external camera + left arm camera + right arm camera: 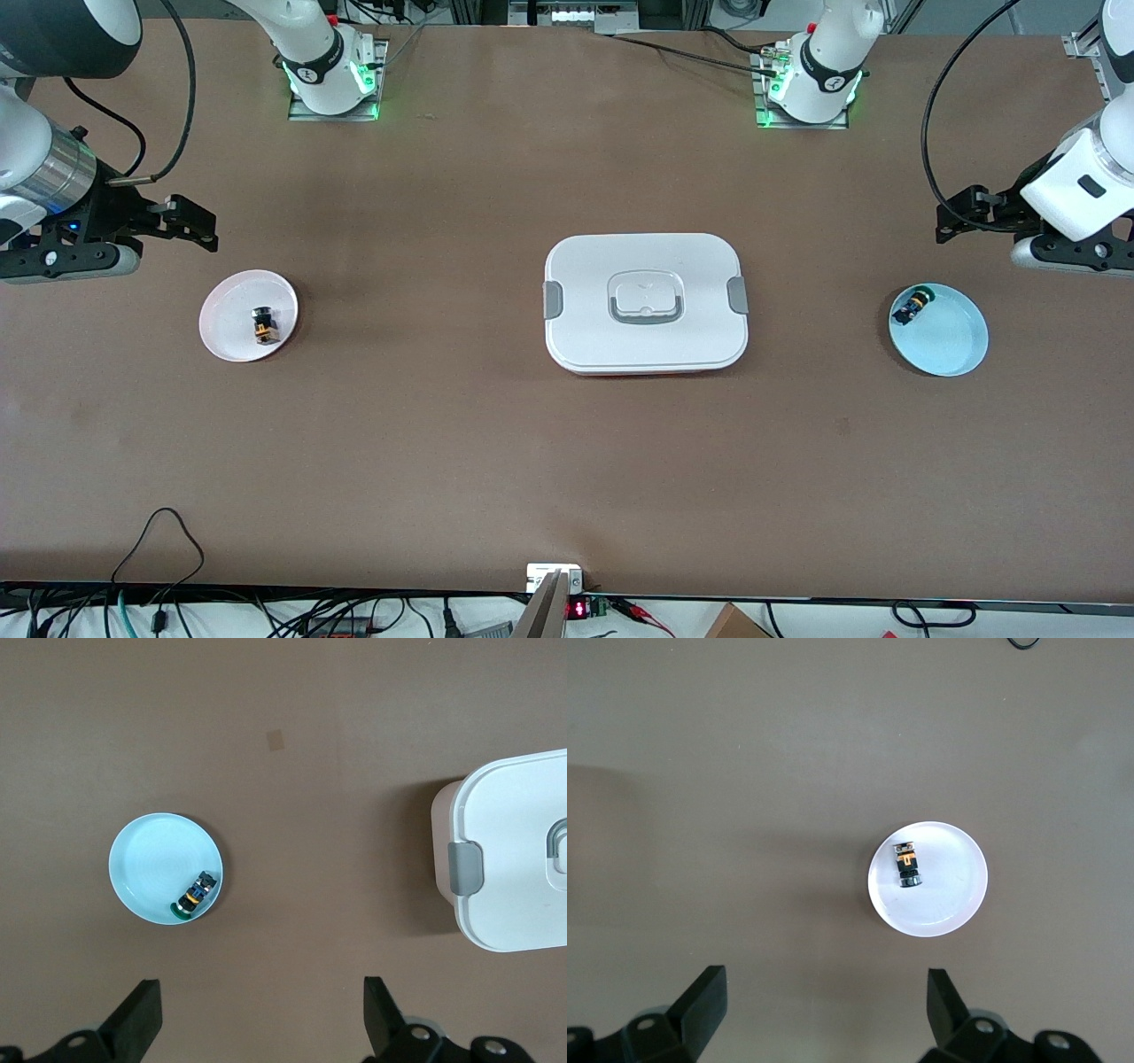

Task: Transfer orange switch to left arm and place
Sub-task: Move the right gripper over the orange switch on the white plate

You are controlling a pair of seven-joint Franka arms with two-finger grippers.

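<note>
The orange switch (264,325), a tiny black cylinder with an orange band, lies on a pale pink plate (229,310) toward the right arm's end of the table. My right gripper (199,223) hangs open and empty above the table beside that plate. In the right wrist view the orange switch (907,866) rests on the plate (950,890), well clear of the right gripper (826,992). The white box (645,301) sits shut at the table's middle. My left gripper (952,217) is open and empty above the left arm's end, and in its wrist view the left gripper (263,1001) holds nothing.
A light blue plate (950,341) at the left arm's end holds a black switch with a green end (914,307). The left wrist view shows the blue plate (146,855), that switch (195,895) and the box's latched side (514,859). Cables run along the table's front edge.
</note>
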